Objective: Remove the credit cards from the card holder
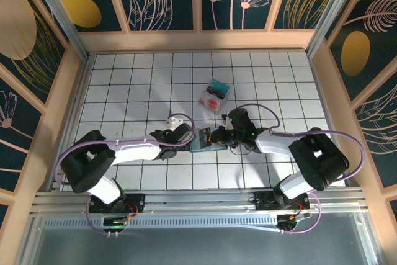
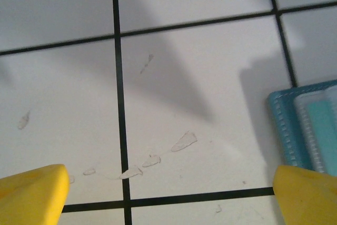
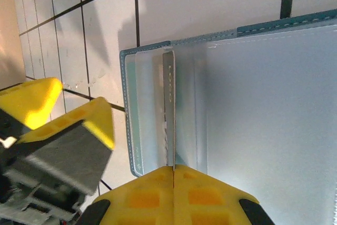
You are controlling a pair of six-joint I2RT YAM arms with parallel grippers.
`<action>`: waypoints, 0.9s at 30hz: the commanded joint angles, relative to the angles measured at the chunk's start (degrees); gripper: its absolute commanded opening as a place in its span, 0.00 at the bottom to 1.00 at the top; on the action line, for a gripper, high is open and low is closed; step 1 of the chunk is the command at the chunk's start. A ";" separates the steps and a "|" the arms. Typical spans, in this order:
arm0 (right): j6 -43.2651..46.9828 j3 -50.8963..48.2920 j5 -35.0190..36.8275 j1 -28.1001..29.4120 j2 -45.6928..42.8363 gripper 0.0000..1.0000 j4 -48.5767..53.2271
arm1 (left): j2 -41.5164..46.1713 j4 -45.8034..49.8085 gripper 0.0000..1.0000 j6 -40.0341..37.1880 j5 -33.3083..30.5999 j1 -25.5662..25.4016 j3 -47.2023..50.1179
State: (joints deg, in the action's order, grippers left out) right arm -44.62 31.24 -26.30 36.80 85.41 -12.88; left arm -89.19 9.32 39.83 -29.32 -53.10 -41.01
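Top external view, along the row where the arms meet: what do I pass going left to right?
Left arm's elbow → left claw, open → card holder → right claw, shut on a credit card → right arm's elbow.

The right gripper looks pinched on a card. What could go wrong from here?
The left gripper is open, the card holder just beside one finger, so nothing visibly pins it: it may drag along when the right gripper, shut on the credit card, pulls. The grip is on the card's thin edge, so it could slip out.
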 commanded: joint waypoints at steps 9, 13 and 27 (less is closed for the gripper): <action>1.20 2.59 3.28 1.43 -0.81 0.00 3.56 | -1.76 -3.81 0.99 -5.13 2.42 0.29 -3.76; 1.05 2.86 3.28 1.67 -0.55 0.00 3.46 | -5.61 -5.23 0.99 -6.64 3.00 0.24 -4.41; -0.02 3.68 1.22 2.14 2.69 0.20 -2.22 | -10.65 -4.80 0.99 -6.96 3.59 0.23 -3.35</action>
State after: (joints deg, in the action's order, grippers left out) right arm -44.25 33.21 -24.10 38.33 86.67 -12.25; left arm -97.67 1.69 34.02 -27.05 -53.04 -45.23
